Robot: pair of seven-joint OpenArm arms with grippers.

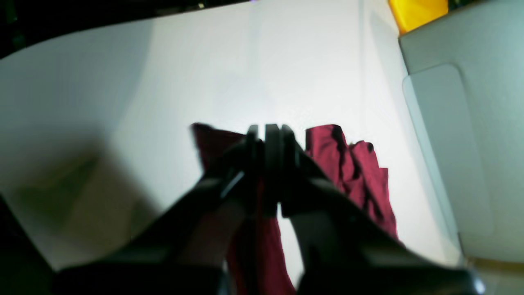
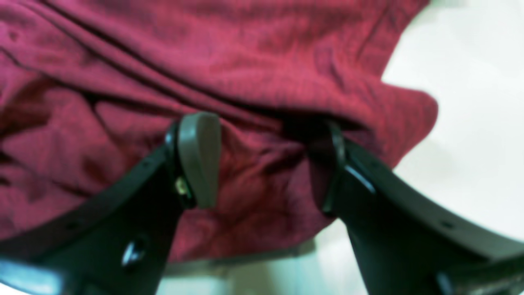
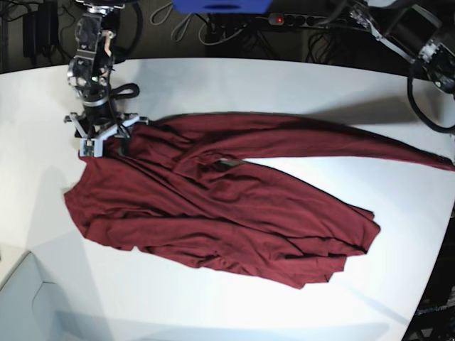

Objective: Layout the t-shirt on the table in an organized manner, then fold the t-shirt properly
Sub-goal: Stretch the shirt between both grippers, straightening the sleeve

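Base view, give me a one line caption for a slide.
Maroon t-shirt stretched across the white table, open right gripper at one end, the other end held up above the table.

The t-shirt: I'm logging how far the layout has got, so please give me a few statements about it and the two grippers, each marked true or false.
1. The t-shirt lies flat and smooth on the table. False: it is wrinkled and bunched, with one part stretched out toward the table's edge.
2. The left gripper is shut on the t-shirt. True: cloth shows on both sides of its closed jaws.
3. The right gripper is shut. False: its jaws stand apart, with cloth between them.
4. The t-shirt is dark maroon. True.
5. A second cloth lies on the table. False: only the t-shirt is there.
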